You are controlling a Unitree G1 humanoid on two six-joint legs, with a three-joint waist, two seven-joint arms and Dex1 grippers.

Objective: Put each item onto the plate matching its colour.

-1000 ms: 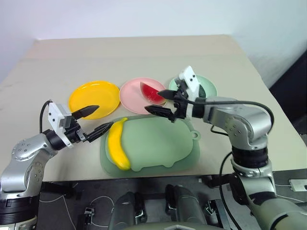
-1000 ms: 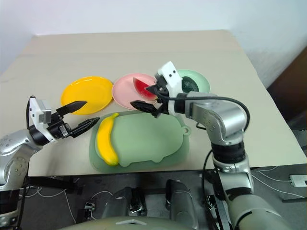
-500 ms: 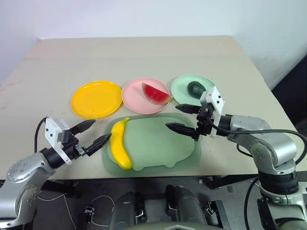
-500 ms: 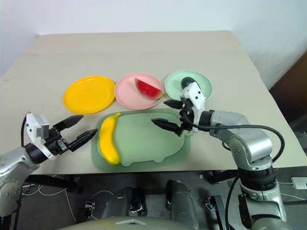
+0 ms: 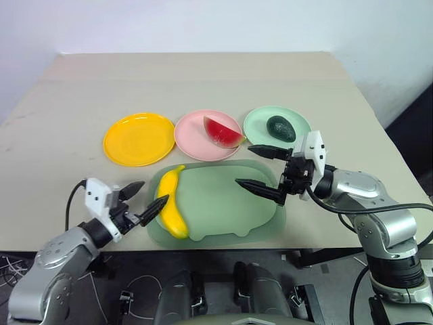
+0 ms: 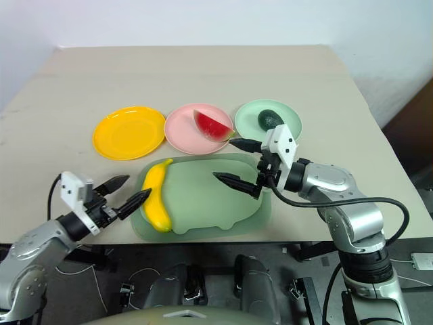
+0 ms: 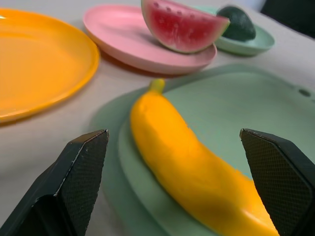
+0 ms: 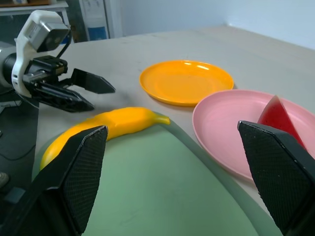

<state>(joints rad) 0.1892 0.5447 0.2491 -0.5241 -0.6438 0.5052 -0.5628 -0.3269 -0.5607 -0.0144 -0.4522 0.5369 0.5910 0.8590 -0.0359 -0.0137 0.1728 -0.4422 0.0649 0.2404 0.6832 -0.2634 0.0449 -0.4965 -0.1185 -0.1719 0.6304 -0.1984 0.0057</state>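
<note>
Left tool [image 5: 139, 202], fingers spread wide and empty, faces the curved yellow plastic banana [image 5: 170, 211] lying just ahead on the green rounded mat [image 5: 223, 206]; an off-centre pinch could roll it away.

1. We see the right gripper's [image 8: 177, 182] own two black fingers spread wide over the green mat [image 8: 162, 196].
2. The banana [image 8: 106, 127] lies on the mat's edge.
3. The left gripper [image 8: 96, 93], jaws apart, sits to the left of the banana.
4. The yellow-orange plate [image 8: 186, 81] is bare; the pink plate [image 8: 231, 125], just beside it, carries the watermelon wedge [image 8: 280, 120].
</note>
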